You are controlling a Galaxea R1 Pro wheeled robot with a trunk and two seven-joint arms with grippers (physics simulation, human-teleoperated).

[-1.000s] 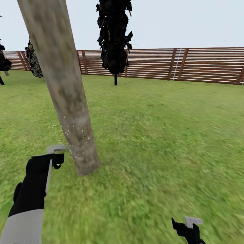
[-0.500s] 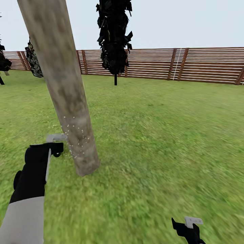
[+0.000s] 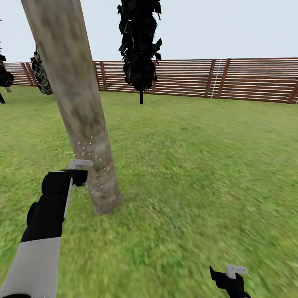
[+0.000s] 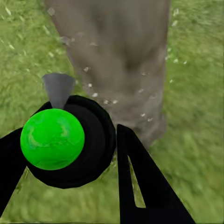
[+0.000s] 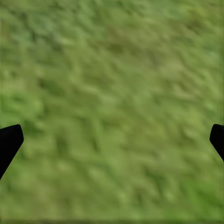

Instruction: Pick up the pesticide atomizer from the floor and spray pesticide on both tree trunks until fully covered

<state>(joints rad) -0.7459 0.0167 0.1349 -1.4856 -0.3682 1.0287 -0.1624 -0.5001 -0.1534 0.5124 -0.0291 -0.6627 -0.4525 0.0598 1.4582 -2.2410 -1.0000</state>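
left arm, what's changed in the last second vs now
The left gripper has carried the atomizer up and closer to the trunk, its nozzle now near the speckled patch low on the bark. The fingers still clamp the atomizer. The right gripper, open over grass, the trunk and the fence have not moved.

1. Tree trunk: its top is cut off by my head view's upper edge; no foliage visible.
2. Atomizer: body partly hidden behind its green cap.
3. Right pincer: fingertips clipped at both frame edges.
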